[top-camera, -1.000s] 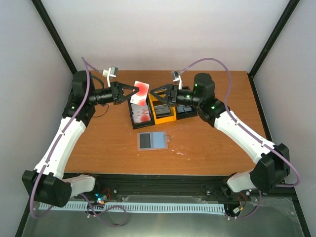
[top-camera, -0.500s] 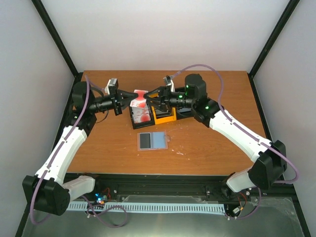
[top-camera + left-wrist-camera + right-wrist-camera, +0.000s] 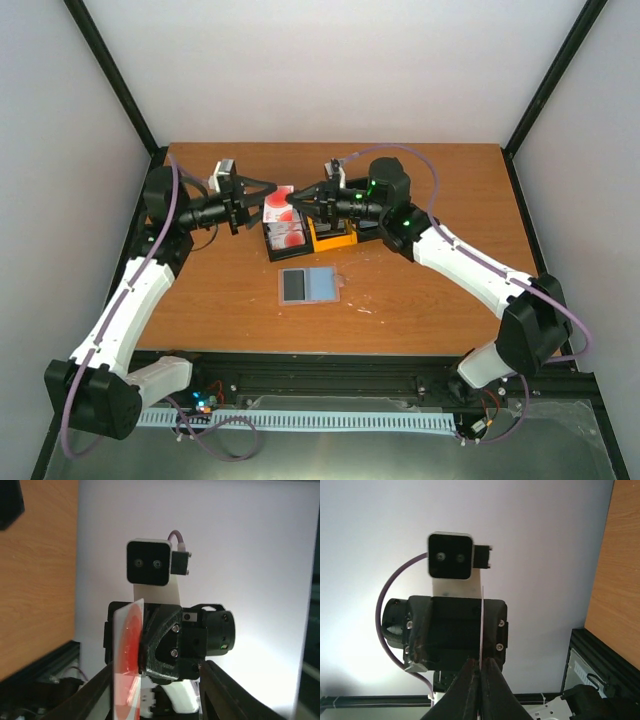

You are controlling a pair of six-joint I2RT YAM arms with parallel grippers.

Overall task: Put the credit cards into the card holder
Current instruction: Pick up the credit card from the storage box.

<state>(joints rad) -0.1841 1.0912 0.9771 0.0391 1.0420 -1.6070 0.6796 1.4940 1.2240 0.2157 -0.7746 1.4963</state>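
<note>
Card [image 3: 126, 652], white with red blotches

No text, label, brand or number can be read in any view. The white card [image 3: 125, 650] shows only red blotches, and the cards [image 3: 309, 286] lying on the desk [image 3: 420, 290] are too small to show any print.

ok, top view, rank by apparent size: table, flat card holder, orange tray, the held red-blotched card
1. table
2. flat card holder
3. orange tray and red-blotched card: can't rank. Both are partly hidden, and the card is raised, nearer the camera.
</note>
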